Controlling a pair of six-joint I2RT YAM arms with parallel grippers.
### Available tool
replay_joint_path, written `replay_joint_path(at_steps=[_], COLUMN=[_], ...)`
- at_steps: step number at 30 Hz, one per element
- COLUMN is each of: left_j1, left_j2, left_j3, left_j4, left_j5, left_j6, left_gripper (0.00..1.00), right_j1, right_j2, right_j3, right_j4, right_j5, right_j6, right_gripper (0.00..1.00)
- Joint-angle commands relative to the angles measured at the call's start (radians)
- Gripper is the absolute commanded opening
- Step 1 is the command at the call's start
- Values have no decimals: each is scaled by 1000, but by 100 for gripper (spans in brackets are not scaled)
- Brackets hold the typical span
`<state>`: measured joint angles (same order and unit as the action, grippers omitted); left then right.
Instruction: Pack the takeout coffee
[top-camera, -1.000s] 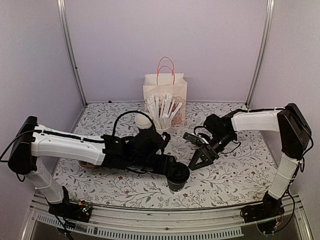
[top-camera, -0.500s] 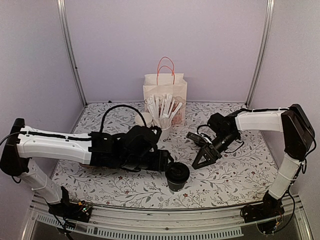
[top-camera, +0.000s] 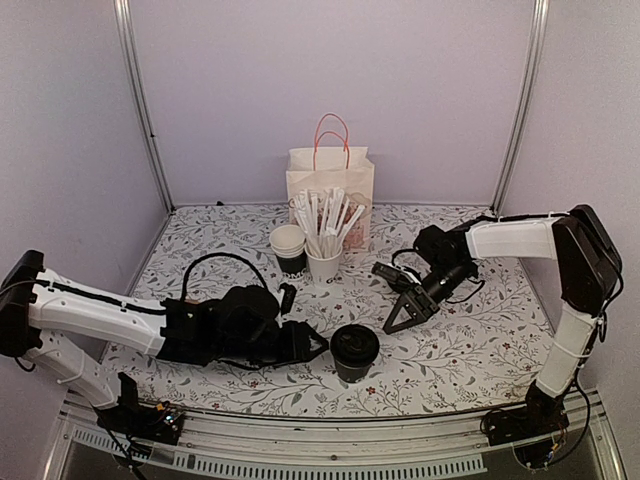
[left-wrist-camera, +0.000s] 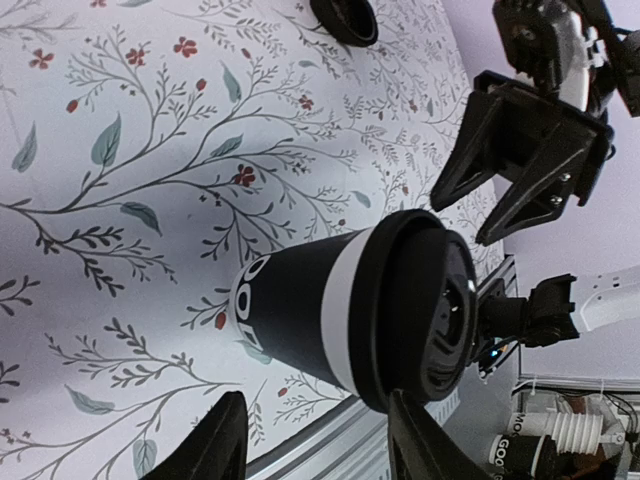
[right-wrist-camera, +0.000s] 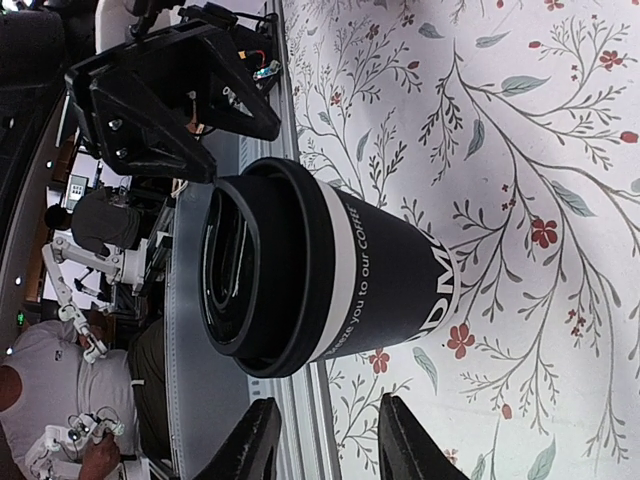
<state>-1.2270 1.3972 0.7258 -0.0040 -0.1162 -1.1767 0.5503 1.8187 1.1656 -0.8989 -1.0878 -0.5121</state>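
The takeout coffee (top-camera: 354, 350) is a dark paper cup with a white band and a round black lid, standing upright at the front middle of the table. My left gripper (top-camera: 318, 342) is open just left of it, and no contact shows. In the left wrist view the cup (left-wrist-camera: 340, 310) lies just ahead of the open left gripper (left-wrist-camera: 320, 450). My right gripper (top-camera: 398, 322) is open to the cup's right, a short gap away. In the right wrist view the cup (right-wrist-camera: 380, 280) lies ahead of the open right gripper (right-wrist-camera: 325, 440).
A paper bag (top-camera: 330, 190) with orange handles stands open at the back middle. In front of it are a stack of lidless cups (top-camera: 289, 247) and a white cup of wrapped sticks (top-camera: 325, 262). The table's front edge (top-camera: 330, 415) runs close in front of the coffee.
My left arm has drawn back to the left, and its gripper has come off the coffee cup. The cup stays upright in place. My right gripper has barely moved.
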Motion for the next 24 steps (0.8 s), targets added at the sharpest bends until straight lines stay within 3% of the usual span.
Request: replay_joint_path(at_steps=[1, 24], left_j1=[21, 87], left_j2=[-4, 64], left_j3=[-6, 26], left_j4=[124, 167], left_j5=[23, 90], left_j6=[-10, 44], left_gripper=[50, 47], right_j1=[-1, 3], right_j2=[26, 71], right_j3=[36, 60], right_j4=[-19, -48], right_j5=[-35, -91], right_j6=[-6, -31], right_gripper=[36, 39])
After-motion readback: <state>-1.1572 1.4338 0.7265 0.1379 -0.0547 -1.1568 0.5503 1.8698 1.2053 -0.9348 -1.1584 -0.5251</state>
